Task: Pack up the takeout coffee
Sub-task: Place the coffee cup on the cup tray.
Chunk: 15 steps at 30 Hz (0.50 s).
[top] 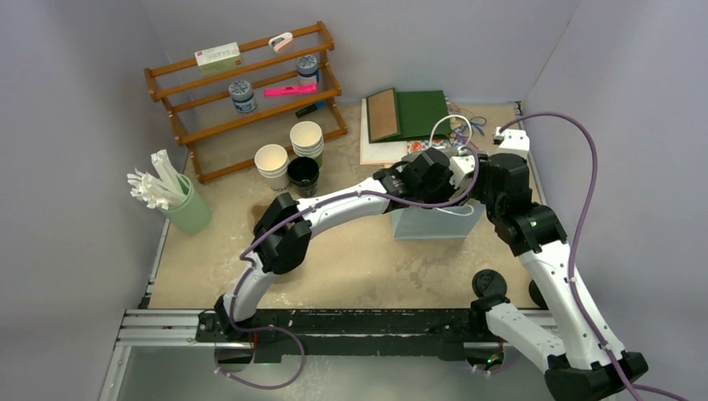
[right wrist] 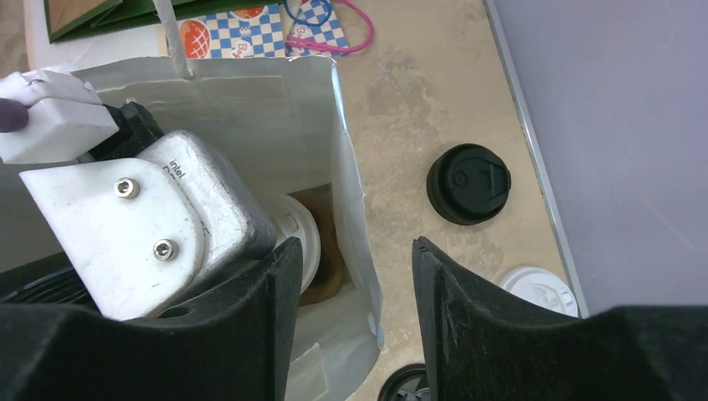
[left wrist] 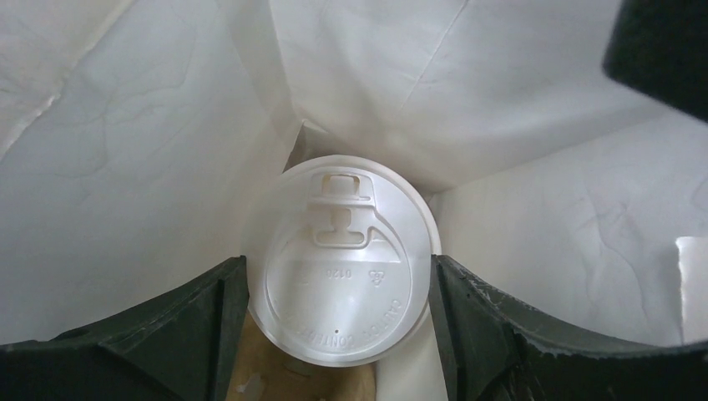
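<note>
The cream-white takeout cup shows as its white lid [left wrist: 342,267], deep inside the white paper bag [top: 434,224]. My left gripper [left wrist: 338,280] reaches down into the bag, and its dark fingers [left wrist: 209,326] press against both sides of the cup. A brown carrier [left wrist: 250,368] lies under the cup. The lid also shows in the right wrist view [right wrist: 302,234]. My right gripper [right wrist: 355,251] is open and straddles the bag's right wall [right wrist: 355,192], one finger inside, one outside. A black lid [right wrist: 468,184] sits on the table right of the bag; a cup under it cannot be seen.
A white lid [right wrist: 541,291] and another black lid [right wrist: 409,386] lie near the right front. Lidless cream cups [top: 306,138] and a black cup [top: 303,174] stand mid-table, beside a wooden shelf [top: 242,92]. A green holder of straws [top: 188,209] is at left; green boards [top: 413,115] at the back.
</note>
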Motion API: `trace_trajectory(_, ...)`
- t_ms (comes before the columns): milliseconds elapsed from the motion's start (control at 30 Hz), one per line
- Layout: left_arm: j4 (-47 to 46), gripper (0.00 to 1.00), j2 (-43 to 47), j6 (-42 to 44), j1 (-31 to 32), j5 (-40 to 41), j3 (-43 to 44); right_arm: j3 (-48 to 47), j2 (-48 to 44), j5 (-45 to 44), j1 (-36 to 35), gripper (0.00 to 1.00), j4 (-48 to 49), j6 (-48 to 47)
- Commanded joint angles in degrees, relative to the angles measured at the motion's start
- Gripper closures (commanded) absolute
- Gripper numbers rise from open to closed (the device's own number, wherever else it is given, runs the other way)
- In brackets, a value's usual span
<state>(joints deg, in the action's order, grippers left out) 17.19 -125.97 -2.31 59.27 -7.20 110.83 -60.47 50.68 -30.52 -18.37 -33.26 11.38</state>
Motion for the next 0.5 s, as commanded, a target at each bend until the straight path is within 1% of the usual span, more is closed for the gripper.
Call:
trace_trajectory(0, 0.8, 0.56, -1.8, 0.9, 0.5, -1.9, 2.3, -3.2, 2.3, 0.4, -0.2, 0.47, -2.9, 0.4)
trace_trajectory(67, 1.3, 0.56, -1.7, 1.0, 0.5, -1.8, 2.7, -3.8, 3.5, 0.9, 0.0, 0.48, -4.0, 1.2)
trace_trajectory(100, 1.5, 0.56, -1.7, 1.1, 0.5, -1.8, 3.0, -4.4, 4.2, 1.1, 0.0, 0.50, -4.8, 1.6)
trace_trajectory(233, 2.5, 0.56, -1.8, 0.8, 0.6, -1.8, 3.5, -6.9, 6.4, 1.9, 0.3, 0.64, -8.3, 3.0)
trace_trajectory(267, 2.8, 0.57, -1.8, 0.8, 0.6, -1.7, 3.7, -7.1, 6.6, 2.7, 0.3, 0.70, -8.6, 3.3)
trace_trajectory(367, 3.9, 0.57, -1.3, 0.9, 0.5, -0.7, 4.0, -8.3, 7.1, 8.1, 0.5, 0.99, -9.0, 2.8)
trace_trajectory(467, 5.5, 0.57, 0.4, 1.8, 0.5, 0.9, 3.8, -10.6, 7.7, 12.7, 0.5, 1.00, -9.8, 2.6)
